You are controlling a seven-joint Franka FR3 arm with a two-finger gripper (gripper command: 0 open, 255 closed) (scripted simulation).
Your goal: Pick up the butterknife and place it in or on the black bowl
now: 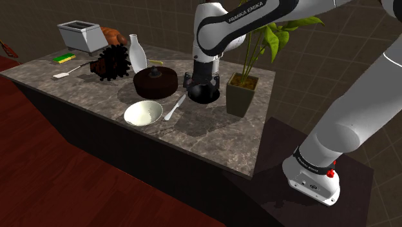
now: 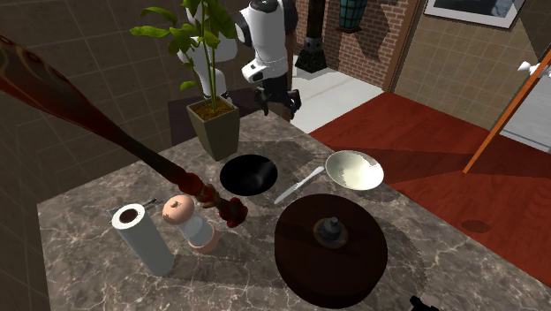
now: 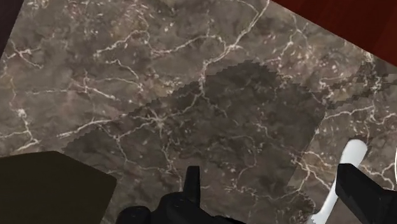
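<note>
shoulder view: gripper (image 1: 202, 86) hangs above the marble counter (image 1: 212, 138) close by the black bowl (image 1: 206, 98), and the butterknife (image 1: 174, 108) lies flat on the counter between that bowl and a white bowl (image 1: 143, 113). second exterior view: same layout, knife apart from the claw, which is up beside the potted plant (image 2: 216, 124). wrist view: claw released, fingers (image 3: 191, 181) spread wide with nothing clasped, one pale end of the knife showing just beside one finger, down on the marble.
</note>
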